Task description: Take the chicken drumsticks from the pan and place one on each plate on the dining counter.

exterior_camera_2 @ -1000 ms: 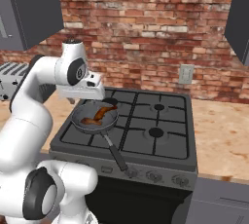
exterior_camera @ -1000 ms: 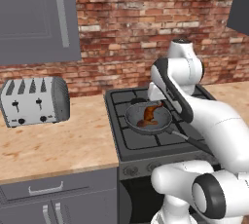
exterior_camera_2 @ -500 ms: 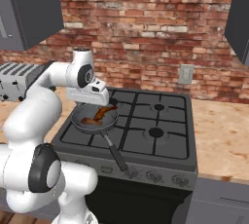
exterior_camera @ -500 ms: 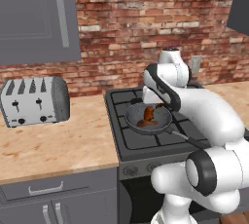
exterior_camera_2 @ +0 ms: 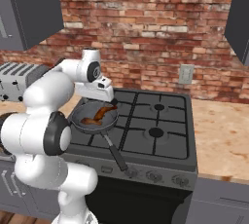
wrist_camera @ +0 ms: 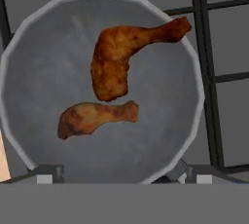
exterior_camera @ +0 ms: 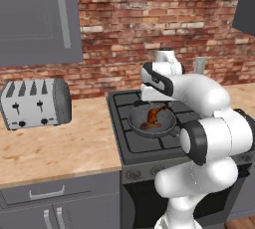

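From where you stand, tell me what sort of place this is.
A home kitchen, rendered: a black gas stove carrying a pan with two drumsticks, a silver toaster on the wooden worktop, and a brick wall behind.

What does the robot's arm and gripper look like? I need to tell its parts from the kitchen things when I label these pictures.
The arm is made of glossy white, rounded shells, with dark grey to black bands at the joints. No cables or markings are visible on it. The hand is a white boxy block above the pan. The gripper ends in two small dark fingertips with pale grey patches.
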